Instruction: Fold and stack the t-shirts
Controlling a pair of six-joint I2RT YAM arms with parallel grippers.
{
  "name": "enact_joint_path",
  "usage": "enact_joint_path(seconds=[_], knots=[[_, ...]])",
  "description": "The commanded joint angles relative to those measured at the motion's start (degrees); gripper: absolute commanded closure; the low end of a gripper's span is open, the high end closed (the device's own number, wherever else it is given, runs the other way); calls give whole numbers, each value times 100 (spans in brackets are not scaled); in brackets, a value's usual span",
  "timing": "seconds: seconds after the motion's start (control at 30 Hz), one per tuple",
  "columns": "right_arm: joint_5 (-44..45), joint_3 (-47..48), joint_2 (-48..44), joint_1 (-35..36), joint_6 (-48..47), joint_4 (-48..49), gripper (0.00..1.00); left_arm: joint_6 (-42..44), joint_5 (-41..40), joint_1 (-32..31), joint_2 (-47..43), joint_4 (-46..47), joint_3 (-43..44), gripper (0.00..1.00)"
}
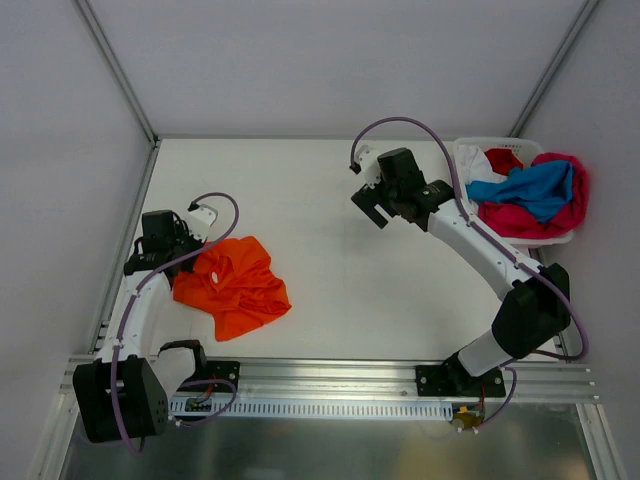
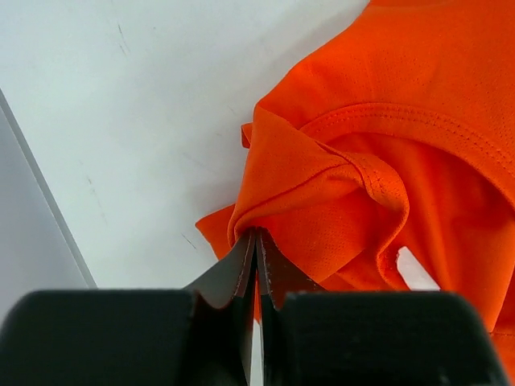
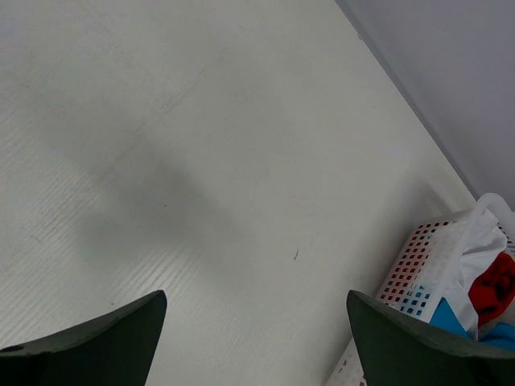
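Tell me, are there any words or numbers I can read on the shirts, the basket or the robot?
There are none to read.
The orange t-shirt is plain, with no print or tag showing.
The white basket and the heap of t-shirts in it show no writing.
The left arm, the right arm and the table show no readable label.

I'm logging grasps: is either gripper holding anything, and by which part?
The left gripper holds nothing, shut above the orange t-shirt; the right gripper holds nothing.
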Motion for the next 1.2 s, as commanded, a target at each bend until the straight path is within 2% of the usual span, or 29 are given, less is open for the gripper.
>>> enact_joint_path(seconds=[0.0, 0.1, 0.13, 0.17, 0.2, 0.23, 0.37, 0.53, 0.67, 0.87, 0.9, 0.93, 0.97, 1.03, 1.17], knots=[[-64, -82, -334, 7, 87, 54, 1, -116, -99, -92, -93, 291, 34, 100], [-82, -161, -369, -2, 96, 89, 1, -178, -170, -127, -181, 343, 157, 100], [-82, -188, -369, 7, 87, 98, 1, -187, -153, -127, -225, 361, 175, 90], [-82, -197, -361, 7, 87, 107, 1, -195, -91, -127, -365, 404, 184, 67], [-90, -205, -352, 7, 96, 116, 1, -117, 5, -127, -462, 440, 123, 8], [-108, -206, -343, -2, 87, 107, 1, -82, 241, -127, -611, 510, 61, 1], [-108, -162, -308, 16, 70, 90, 1, -142, 884, -127, -999, 642, -97, 1], [-91, -21, -316, 7, 26, -68, 1, -187, 903, -127, -174, 642, -36, 1], [23, -82, -474, 7, -53, -139, 1, -117, 771, -136, 660, 651, -53, 1], [85, -258, -721, 7, -80, -192, 1, -37, 639, -136, 1224, 765, 60, 2], [103, -293, -747, 16, -80, -192, 1, -46, 639, -136, 1260, 757, 104, 15], [120, -311, -756, 7, -71, -200, 1, -98, 621, -127, 1286, 756, 140, 80], [120, -328, -791, 16, -63, -201, 1, -151, 604, -127, 1286, 756, 183, 100], [103, -381, -800, 16, -36, -192, 1, -266, 682, -153, 1155, 722, 228, 100], [68, -469, -756, 33, -1, -174, 1, -415, 692, -459, 331, 450, 385, 100]])
